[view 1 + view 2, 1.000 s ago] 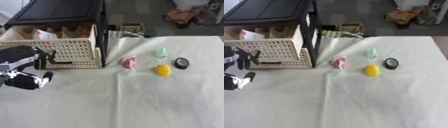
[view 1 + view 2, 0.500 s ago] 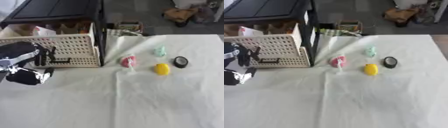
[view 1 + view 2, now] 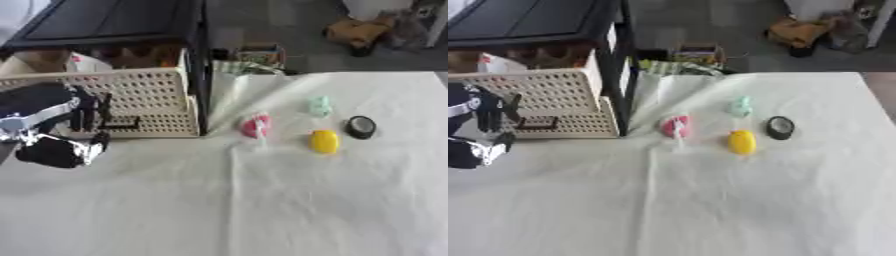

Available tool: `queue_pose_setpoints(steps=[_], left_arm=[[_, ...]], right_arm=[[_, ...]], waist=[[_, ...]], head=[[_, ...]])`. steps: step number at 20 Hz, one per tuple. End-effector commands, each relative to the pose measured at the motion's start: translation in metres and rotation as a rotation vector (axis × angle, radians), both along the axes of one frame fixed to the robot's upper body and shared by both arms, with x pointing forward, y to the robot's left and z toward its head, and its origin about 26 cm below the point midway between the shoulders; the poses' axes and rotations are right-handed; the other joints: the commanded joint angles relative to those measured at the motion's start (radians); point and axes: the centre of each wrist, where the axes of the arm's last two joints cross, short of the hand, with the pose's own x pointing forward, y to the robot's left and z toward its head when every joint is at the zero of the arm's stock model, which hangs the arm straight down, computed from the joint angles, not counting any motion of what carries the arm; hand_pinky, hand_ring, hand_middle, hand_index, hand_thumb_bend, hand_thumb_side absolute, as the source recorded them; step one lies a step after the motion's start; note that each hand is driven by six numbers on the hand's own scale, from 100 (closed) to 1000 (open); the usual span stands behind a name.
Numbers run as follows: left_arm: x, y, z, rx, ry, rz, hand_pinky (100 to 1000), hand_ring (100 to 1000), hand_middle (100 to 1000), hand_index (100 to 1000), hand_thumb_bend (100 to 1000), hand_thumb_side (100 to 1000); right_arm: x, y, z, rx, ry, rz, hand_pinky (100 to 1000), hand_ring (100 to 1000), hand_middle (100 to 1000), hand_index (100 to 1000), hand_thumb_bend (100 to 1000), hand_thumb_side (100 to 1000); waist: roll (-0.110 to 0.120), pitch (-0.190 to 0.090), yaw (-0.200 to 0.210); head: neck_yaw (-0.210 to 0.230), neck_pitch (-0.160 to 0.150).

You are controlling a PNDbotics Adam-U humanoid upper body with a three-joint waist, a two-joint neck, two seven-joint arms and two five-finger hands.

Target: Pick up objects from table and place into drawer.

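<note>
My left hand moves at the drawer front

Over the last second, my left hand (image 3: 61, 127) has kept its height and shifted slightly, its fingers (image 3: 90, 114) now against the cream drawer (image 3: 149, 100) beside the handle.

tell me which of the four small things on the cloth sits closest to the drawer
The pink rounded object: it lies just right of the beige perforated drawer; the yellow, mint-green and black ones sit farther right.
</note>
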Motion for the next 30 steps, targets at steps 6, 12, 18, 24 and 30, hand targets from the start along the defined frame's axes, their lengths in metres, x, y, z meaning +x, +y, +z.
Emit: queue_pose_setpoints(steps=[6, 12, 18, 24, 30], left_arm=[[0.0, 0.002, 0.011, 0.004, -0.05, 0.015, 275, 589, 608, 945, 105, 408], [0.003, 0.004, 0.012, 0.003, -0.092, 0.035, 308, 639, 676, 945, 105, 408], [0.005, 0.004, 0.011, 0.004, -0.114, 0.038, 308, 626, 664, 929, 105, 408], [0.007, 0.005, 0.011, 0.007, -0.133, 0.046, 315, 642, 677, 923, 105, 408], [0.01, 0.004, 0.009, -0.008, -0.157, 0.041, 327, 661, 725, 955, 105, 408]], right_arm=[[-0.004, -0.001, 0.01, -0.011, -0.033, 0.002, 704, 654, 456, 721, 428, 974], [-0.004, -0.001, 0.01, -0.006, -0.034, 0.001, 704, 654, 456, 721, 428, 971], [-0.004, -0.002, 0.01, 0.0, -0.037, -0.001, 703, 653, 455, 721, 428, 966], [-0.004, -0.001, 0.01, 0.003, -0.036, 0.001, 703, 652, 454, 719, 428, 962], [-0.004, -0.002, 0.01, 0.005, -0.038, -0.002, 703, 651, 453, 718, 428, 960]], waist=[[-0.002, -0.014, -0.004], [-0.002, -0.011, -0.006], [-0.002, -0.006, -0.007], [-0.004, -0.002, -0.009], [-0.005, 0.0, -0.012]], head=[[0.001, -0.022], [0.002, -0.032], [0.0, -0.04], [0.003, -0.049], [0.004, -0.055]])
